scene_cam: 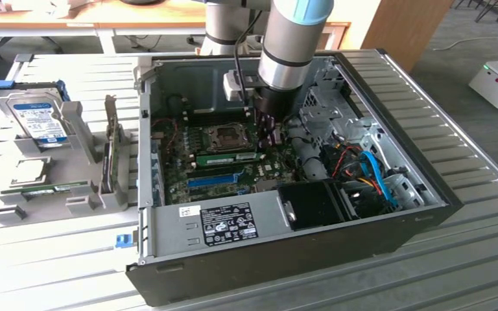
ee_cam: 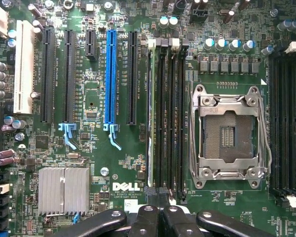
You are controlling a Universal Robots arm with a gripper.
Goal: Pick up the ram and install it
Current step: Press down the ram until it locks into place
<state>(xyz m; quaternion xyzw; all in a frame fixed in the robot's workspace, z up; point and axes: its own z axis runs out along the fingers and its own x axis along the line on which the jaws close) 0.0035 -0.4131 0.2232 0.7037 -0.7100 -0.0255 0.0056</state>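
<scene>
At the exterior view's left, a grey plastic holder rack [scene_cam: 37, 172] is seen on the slatted metal table [scene_cam: 456, 259]. In the rack a silver hard drive with a blue label [scene_cam: 39, 120] stands upright, and a thin green circuit-board strip [scene_cam: 54, 188] lies flat lower in the same rack.

Further right, the open black computer case [scene_cam: 292, 194] lies on its side, and the green motherboard [scene_cam: 223, 162] is visible inside. On it a long blue plastic slot [scene_cam: 212, 179] is seen, and just above that slot the ram [scene_cam: 227, 157] – a long, thin green stick with a white label – is seated on edge in a memory slot. In the wrist view this ram [ee_cam: 148, 113] is seen edge-on in the first of the black memory slots [ee_cam: 170, 113], between the black expansion slots and the silver square processor socket [ee_cam: 228, 134].

The silver and light-blue robot arm [scene_cam: 292, 45] reaches down into the case, beside the socket. The black gripper [ee_cam: 157, 217] is seen in the wrist view with its fingers pressed together, and nothing is pinched between them – it sits just at the near end of the ram's slot.

At the exterior view's right, blue and orange cables [scene_cam: 375, 175] are seen in the drive bay.
</scene>
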